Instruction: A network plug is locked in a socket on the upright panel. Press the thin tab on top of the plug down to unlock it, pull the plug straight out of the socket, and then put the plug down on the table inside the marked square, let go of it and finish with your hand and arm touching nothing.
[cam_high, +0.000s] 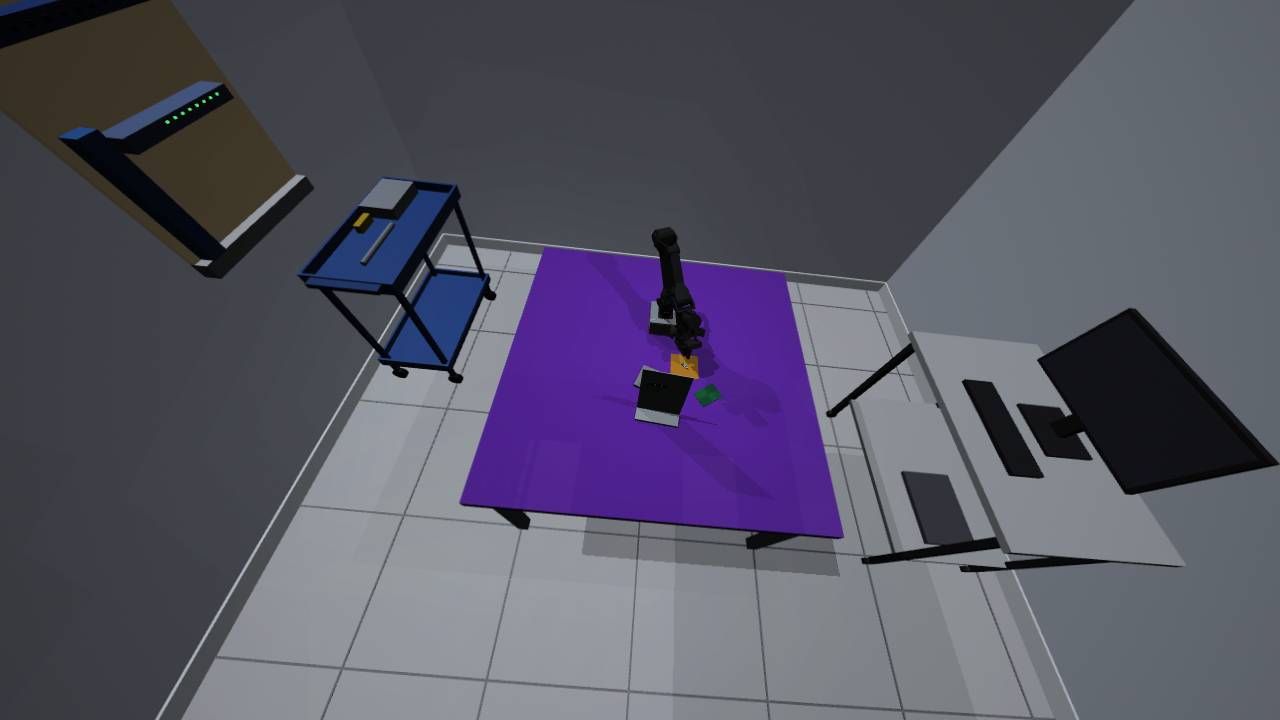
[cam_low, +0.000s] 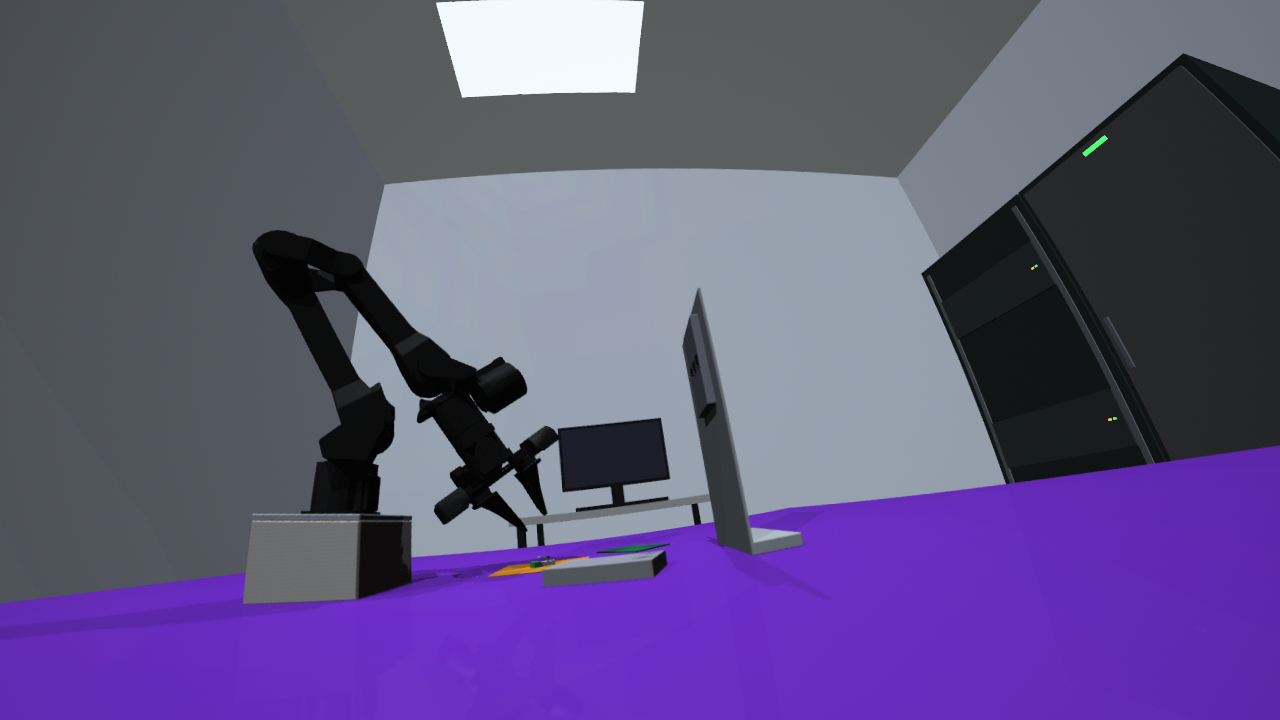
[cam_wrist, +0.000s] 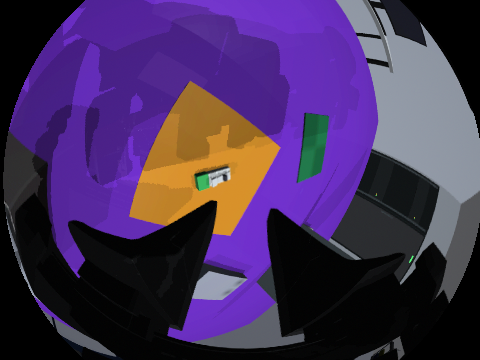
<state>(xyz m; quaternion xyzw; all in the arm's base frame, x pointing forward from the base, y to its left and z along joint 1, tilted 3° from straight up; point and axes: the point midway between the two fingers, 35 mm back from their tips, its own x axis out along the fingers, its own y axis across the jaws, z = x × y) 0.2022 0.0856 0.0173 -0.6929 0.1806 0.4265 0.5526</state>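
Observation:
The plug (cam_high: 684, 365) (cam_low: 541, 563) (cam_wrist: 212, 178), green at one end and pale with a dark detail at the other, lies on the orange square (cam_high: 676, 360) (cam_low: 505, 570) (cam_wrist: 195, 107), inside its edges. My gripper (cam_low: 534, 520) (cam_wrist: 242, 211) is open and empty, its fingers parted and pointing down, above the table. A gap shows between the fingertips and the plug in the exterior view. The upright panel (cam_high: 665, 392) (cam_low: 726, 474) carries a grey socket block (cam_low: 700, 367) on the side facing the arm; no plug is seen in it.
A flat green patch (cam_high: 707, 394) (cam_low: 633, 548) (cam_wrist: 314, 145) lies beside the orange square. A low grey block (cam_low: 599, 570) lies near the panel's arm side. The panel's foot (cam_high: 657, 417) (cam_low: 776, 540) rests on the purple table (cam_high: 554, 376) (cam_low: 895, 608) (cam_wrist: 345, 100).

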